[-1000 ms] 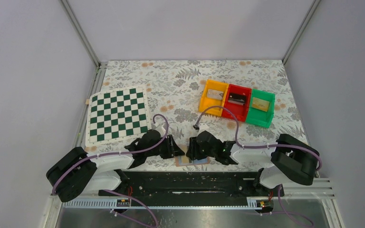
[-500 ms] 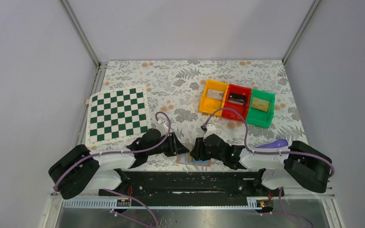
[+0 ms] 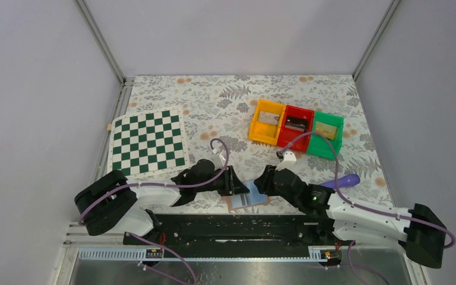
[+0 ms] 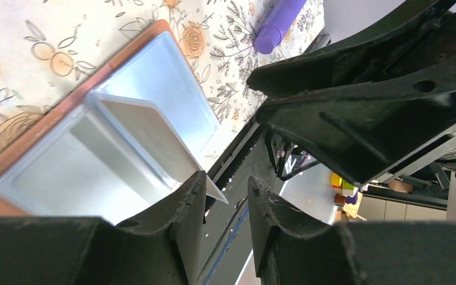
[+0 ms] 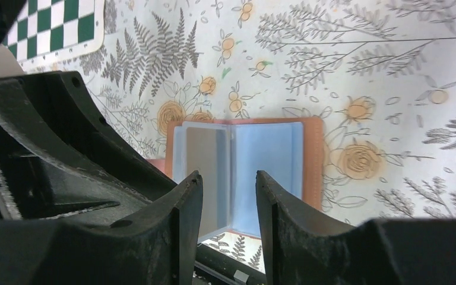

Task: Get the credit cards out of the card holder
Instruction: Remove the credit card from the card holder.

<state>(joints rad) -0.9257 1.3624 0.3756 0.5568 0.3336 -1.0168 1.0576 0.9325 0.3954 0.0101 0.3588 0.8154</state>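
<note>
The card holder (image 3: 248, 199) lies open on the table's near edge, tan outside, pale blue inside. In the right wrist view the card holder (image 5: 312, 160) shows a greyish-tan card (image 5: 205, 169) in its left pocket. In the left wrist view the card holder (image 4: 53, 172) has a pale inner leaf (image 4: 148, 136) standing up, its corner touching one finger (image 4: 191, 193). My left gripper (image 3: 243, 189) (image 4: 225, 193) is open at the holder's raised leaf. My right gripper (image 3: 261, 181) (image 5: 228, 187) is open and empty just above the holder's far right side.
A green-and-white chessboard (image 3: 147, 144) lies at the left. Orange, red and green bins (image 3: 295, 127) stand at the back right. A purple pen-like object (image 3: 345, 180) lies right of the holder, also in the left wrist view (image 4: 279, 24). The black base rail (image 3: 231, 228) runs just below the holder.
Both grippers have shifted to the right. The right arm has stretched out low, its elbow swinging far right. The holder now shows more of its open blue inside.
</note>
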